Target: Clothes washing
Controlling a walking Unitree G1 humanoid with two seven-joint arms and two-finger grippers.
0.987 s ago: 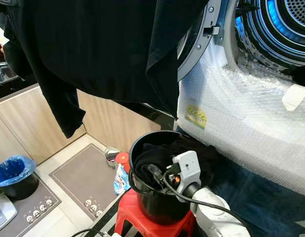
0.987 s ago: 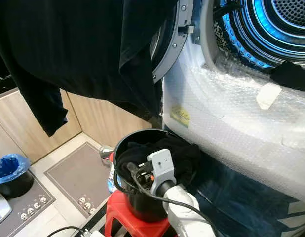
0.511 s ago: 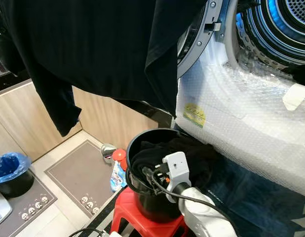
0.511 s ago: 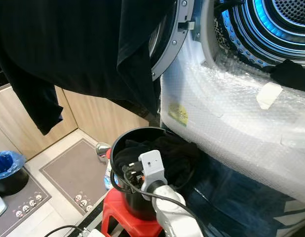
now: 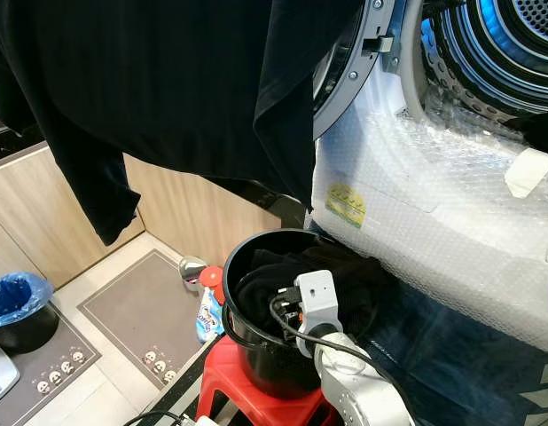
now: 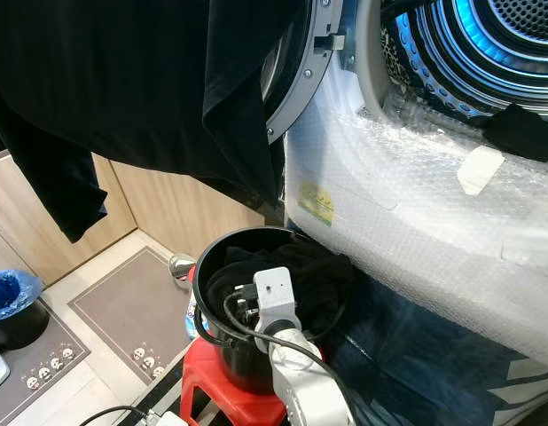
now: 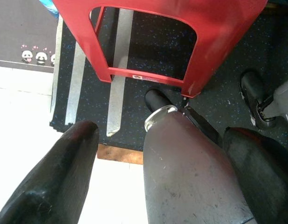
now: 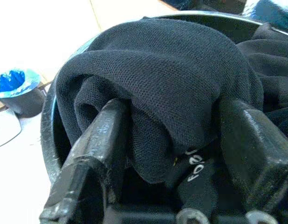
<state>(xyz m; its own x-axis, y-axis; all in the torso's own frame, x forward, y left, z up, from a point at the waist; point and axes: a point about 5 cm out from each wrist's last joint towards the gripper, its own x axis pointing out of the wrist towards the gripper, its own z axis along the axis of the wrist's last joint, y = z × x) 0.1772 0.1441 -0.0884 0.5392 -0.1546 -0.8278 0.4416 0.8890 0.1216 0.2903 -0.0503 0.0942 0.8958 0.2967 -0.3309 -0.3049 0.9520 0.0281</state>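
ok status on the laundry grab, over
Right hand down in the black bucket, fingers either side of a dark garment fold, not clamped. Left hand idle, open, low by the red stool. Black garment hangs overhead.

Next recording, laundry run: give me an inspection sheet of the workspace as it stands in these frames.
Surface: red stool on a dark speckled mat, carrying the black bucket.
Job's things: dark clothes bunched in the bucket; black garment hanging over the open washer door; drum lit blue.
Clutter: blue-lined bin, packet on the floor.
Grippers: right gripper in the bucket, fingers either side of a fold of cloth; left gripper hanging low beside the stool.
Cables: black cable along the right wrist.
Surroundings: bubble wrap on the washer front, wooden cabinets, grey floor mats.
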